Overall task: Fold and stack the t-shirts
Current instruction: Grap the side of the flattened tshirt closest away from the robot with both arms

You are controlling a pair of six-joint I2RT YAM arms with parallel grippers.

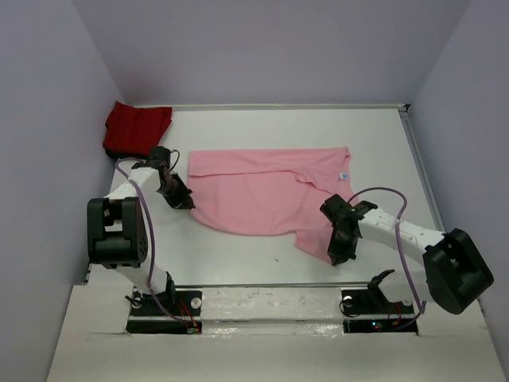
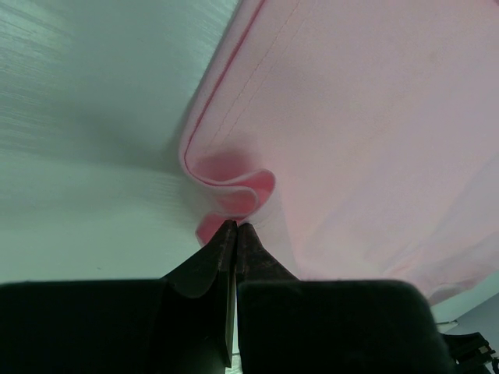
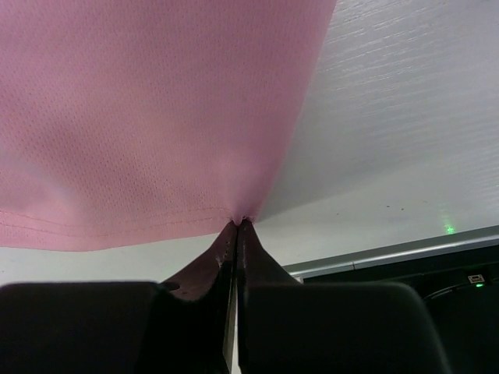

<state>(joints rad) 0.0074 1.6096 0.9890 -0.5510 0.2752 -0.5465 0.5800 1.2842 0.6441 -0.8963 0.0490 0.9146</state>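
Note:
The light pink t-shirt (image 1: 266, 191) lies partly folded in the middle of the table. My left gripper (image 1: 181, 199) is shut on its left edge, where the cloth (image 2: 234, 187) bunches into a small fold at the fingertips. My right gripper (image 1: 342, 253) is shut on the shirt's near right corner; the hem (image 3: 117, 222) runs to the pinched point in the right wrist view. The deep red t-shirt (image 1: 137, 129) lies folded at the far left corner, apart from both grippers.
White walls close in the table on the left, back and right. A metal rail (image 1: 270, 293) runs along the near edge by the arm bases. A small dark speck (image 1: 276, 259) lies on the table in front of the pink shirt.

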